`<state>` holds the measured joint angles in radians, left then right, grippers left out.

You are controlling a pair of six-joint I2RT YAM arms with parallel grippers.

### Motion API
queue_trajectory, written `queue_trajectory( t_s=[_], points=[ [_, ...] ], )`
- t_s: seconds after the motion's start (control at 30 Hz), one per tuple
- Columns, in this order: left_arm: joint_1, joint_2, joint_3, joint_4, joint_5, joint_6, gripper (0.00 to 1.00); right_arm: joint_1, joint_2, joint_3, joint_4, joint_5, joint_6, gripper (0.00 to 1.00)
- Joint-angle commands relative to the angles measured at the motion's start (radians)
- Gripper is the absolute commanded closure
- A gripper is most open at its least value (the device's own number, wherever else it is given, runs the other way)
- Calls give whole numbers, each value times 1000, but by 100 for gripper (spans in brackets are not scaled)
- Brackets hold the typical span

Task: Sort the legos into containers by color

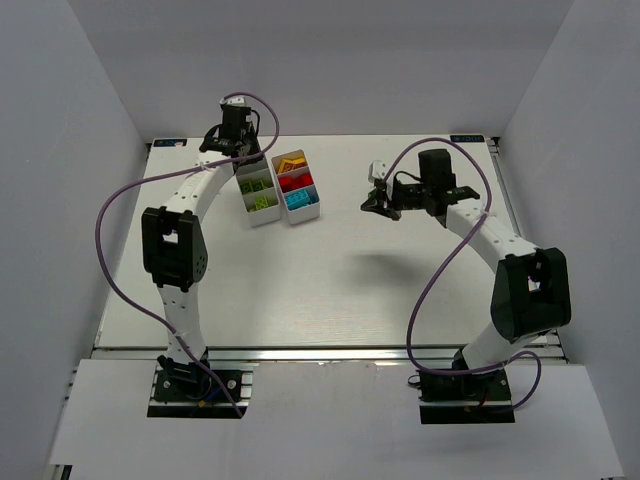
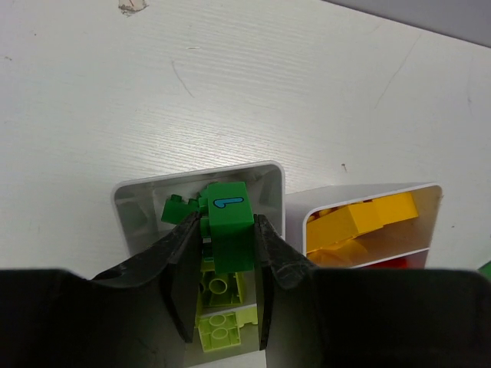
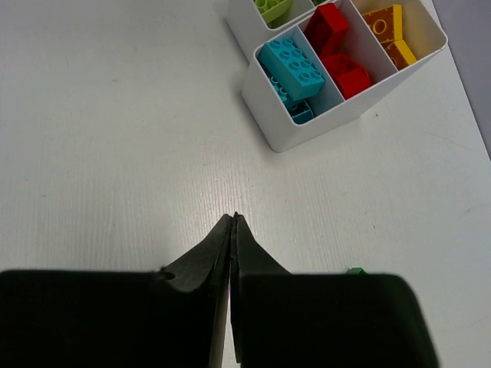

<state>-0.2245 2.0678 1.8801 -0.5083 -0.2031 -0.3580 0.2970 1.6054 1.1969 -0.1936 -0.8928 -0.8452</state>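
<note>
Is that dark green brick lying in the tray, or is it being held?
Held: the left jaws clamp the dark green brick over the tray's end compartment.

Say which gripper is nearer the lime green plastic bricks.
Left gripper: over the compartment next to the lime green bricks, holding a dark green brick. Right gripper: beyond the neighbouring white tray.

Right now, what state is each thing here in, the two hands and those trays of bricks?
left hand, shut on a brick
dark green brick, gripped at the left tray's end compartment
right hand, shut, holding nothing
left tray, dark green pieces in the end compartment, lime green in the next
right tray, every compartment filled: cyan, red, yellow with orange
</note>
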Motion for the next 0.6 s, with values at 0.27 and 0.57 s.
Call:
queue_trajectory(
  t_s=[0.27,0.57],
  points=[
    [2,3,39,-21,-21,-19,61,-24,7,10,32,9,43,70],
    [2,-20,36,-27,-36,-32,42,-32,33,18,163,193,158,37]
  ],
)
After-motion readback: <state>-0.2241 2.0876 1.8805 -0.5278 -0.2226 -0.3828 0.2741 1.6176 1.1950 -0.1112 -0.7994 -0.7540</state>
